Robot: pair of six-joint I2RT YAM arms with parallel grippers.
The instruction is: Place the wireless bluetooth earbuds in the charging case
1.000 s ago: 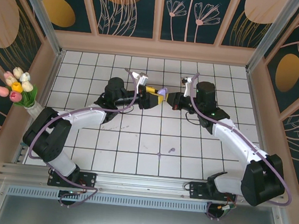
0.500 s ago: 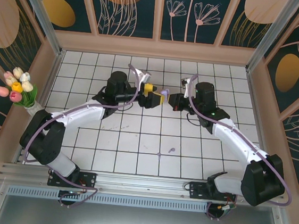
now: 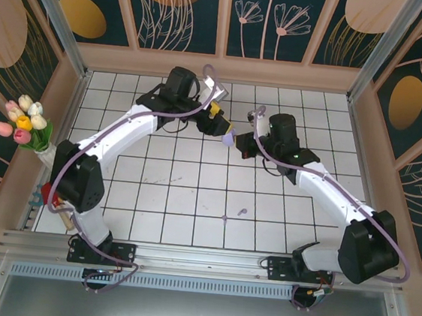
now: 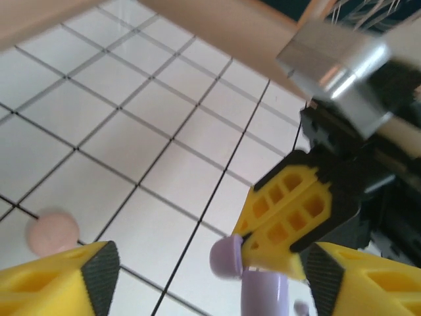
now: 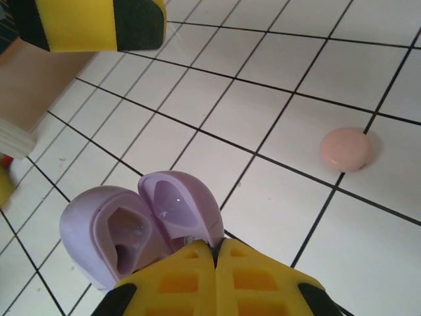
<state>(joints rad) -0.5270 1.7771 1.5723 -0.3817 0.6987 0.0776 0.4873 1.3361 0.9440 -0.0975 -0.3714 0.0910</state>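
Near side: two purple earbuds (image 3: 242, 210) lie as tiny specks on the white tiled bench (image 3: 151, 227), near each other around mid-bench, loose and well apart from both tools. Further out, the right tool (image 3: 237, 141) has its fingers pressed together, pinching the purple charging case (image 3: 228, 138) by its edge. In the right wrist view the case (image 5: 138, 230) is hinged open, both hollow halves facing up, right at the tip of the tool (image 5: 215, 253). Just past it, the left tool (image 3: 216, 119) comes in from the far-left side with its fingers spread apart and nothing between the pads. Its wrist view puts the case (image 4: 227, 257) in the gap of the tool (image 4: 210, 263), not touching either pad as far as I can tell. A round pink disc (image 5: 345, 149) lies flat on a tile beyond the case, untouched. Tulips (image 3: 22, 124) sit at the left wall.
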